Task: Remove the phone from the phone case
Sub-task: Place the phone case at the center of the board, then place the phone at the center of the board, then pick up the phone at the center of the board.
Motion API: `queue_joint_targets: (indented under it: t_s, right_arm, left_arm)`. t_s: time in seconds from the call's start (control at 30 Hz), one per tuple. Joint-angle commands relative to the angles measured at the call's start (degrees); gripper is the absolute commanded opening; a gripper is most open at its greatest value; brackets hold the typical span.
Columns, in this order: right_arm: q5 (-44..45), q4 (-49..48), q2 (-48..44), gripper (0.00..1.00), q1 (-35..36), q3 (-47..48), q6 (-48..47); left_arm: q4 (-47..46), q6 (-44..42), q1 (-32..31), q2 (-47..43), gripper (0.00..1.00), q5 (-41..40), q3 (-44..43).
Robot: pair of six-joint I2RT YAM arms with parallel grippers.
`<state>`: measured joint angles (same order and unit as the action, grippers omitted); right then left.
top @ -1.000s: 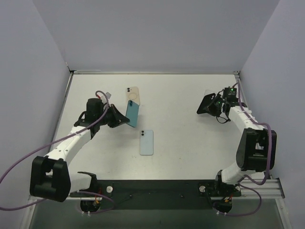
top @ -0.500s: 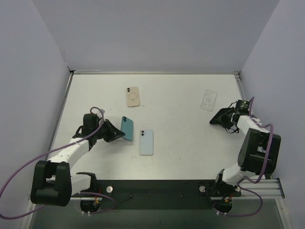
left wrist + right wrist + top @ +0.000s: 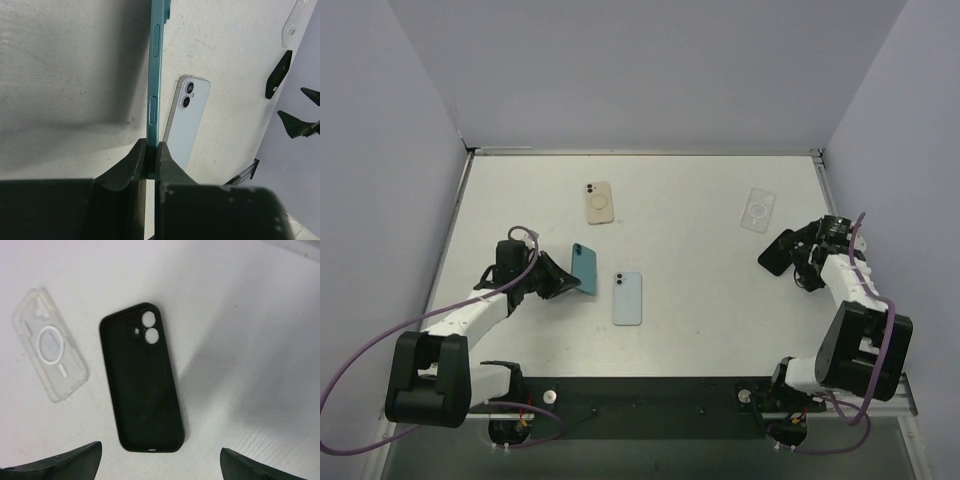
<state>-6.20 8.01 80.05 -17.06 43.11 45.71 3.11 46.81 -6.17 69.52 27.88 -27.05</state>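
Note:
My left gripper (image 3: 563,281) (image 3: 152,159) is shut on the bottom end of the teal phone (image 3: 584,268) (image 3: 156,75), which it holds on edge just above the table, out of any case. The black phone case (image 3: 776,253) (image 3: 142,380) lies flat and empty on the table at the right, camera cutouts pointing away from me. Just behind it, my right gripper (image 3: 803,261) (image 3: 160,460) stands open, its fingertips (image 3: 80,457) wide apart on either side of the case's near end and not touching it.
A light blue phone (image 3: 628,298) (image 3: 185,122) lies face down beside the teal one. A clear case (image 3: 757,210) (image 3: 47,360) lies just beyond the black case. A beige cased phone (image 3: 598,203) rests at the back. The right wall is close to the right arm.
My right gripper carried the black case toward the right edge, opened and let it go; it now lies flat. My left gripper drew the teal phone nearer and lower.

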Motion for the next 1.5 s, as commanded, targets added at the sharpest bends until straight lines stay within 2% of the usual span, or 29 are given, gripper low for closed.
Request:
queue_joint_targets:
  t_s: [0.0,0.03,0.13,0.17,0.2,0.3,0.5,0.6,0.7,0.8,0.83,0.93,1.1,1.13,1.23,1.37,1.47]
  right_arm:
    - [5.93,3.85,-8.93,0.95,3.6,-0.4,1.31]
    - [5.93,4.29,-9.82,0.94,4.31,-0.22,0.79]
    - [8.92,5.52,-12.37,0.95,7.12,1.62,-0.27]
    - [9.44,5.7,-12.81,0.95,7.82,2.23,-0.97]
    - [9.45,5.87,-13.34,0.94,8.44,3.11,-1.24]
    - [8.92,6.23,-13.17,0.94,10.99,4.69,-2.73]
    - [8.83,8.6,-9.05,0.94,18.62,10.06,-5.8]
    - [9.62,9.65,-7.2,0.94,22.68,11.9,-7.04]
    - [9.45,10.09,-5.7,0.94,26.63,13.13,-7.74]
    - [9.19,10.45,-4.56,0.93,29.53,13.75,-8.09]
    - [8.75,10.53,-4.38,0.92,29.8,13.84,-9.14]
    - [7.08,11.23,-4.9,0.92,30.59,13.67,-10.64]
    - [4.01,12.73,-7.53,0.94,31.38,12.44,-13.19]
    - [3.74,13.17,-7.8,0.94,31.65,11.74,-13.28]
    - [3.56,13.87,-8.77,0.94,32.53,10.24,-13.63]
    - [4.0,14.84,-9.91,0.94,33.58,8.84,-13.72]
    - [4.26,15.02,-10.88,0.95,33.85,7.34,-13.63]
  left_arm:
    - [5.58,-1.54,0.29,2.29,0.0,-5.28,-1.86]
    - [7.59,-1.8,0.2,2.9,0.01,-7.03,-2.3]
    - [12.59,-3.38,0.2,3.08,0.25,-11.24,-4.41]
    - [13.57,-3.74,0.2,2.91,0.49,-12.14,-4.85]
    - [14.45,-4.52,0.11,2.73,0.62,-13.02,-5.2]
    - [16.66,-5.58,0.2,1.85,0.9,-15.22,-6.61]
    - [20.61,-7.08,-0.06,2.38,0.93,-19.26,-10.56]
    - [24.03,-8.3,-0.94,2.55,0.94,-24.7,-15.04]
    - [26.41,-9.62,-4.27,4.57,0.94,-31.2,-21.78]
    - [28.26,-10.85,-10.07,9.83,0.95,-42.77,-29.95]
    - [28.52,-11.38,-13.48,13.16,0.95,-44.91,-32.08]
    - [28.79,-13.32,-16.58,20.97,0.96,-48.09,-39.9]
    - [32.82,-13.32,-17.64,35.22,0.96,-43.19,-53.44]
    - [34.22,-13.58,-17.73,39.95,0.96,-42.21,-58.25]
    - [36.34,-13.23,-17.73,48.05,0.97,-40.36,-64.08]
    - [38.28,-14.2,-17.91,54.4,0.97,-40.1,-72.33]
    - [39.68,-14.9,-17.56,57.74,0.97,-40.18,-75.16]
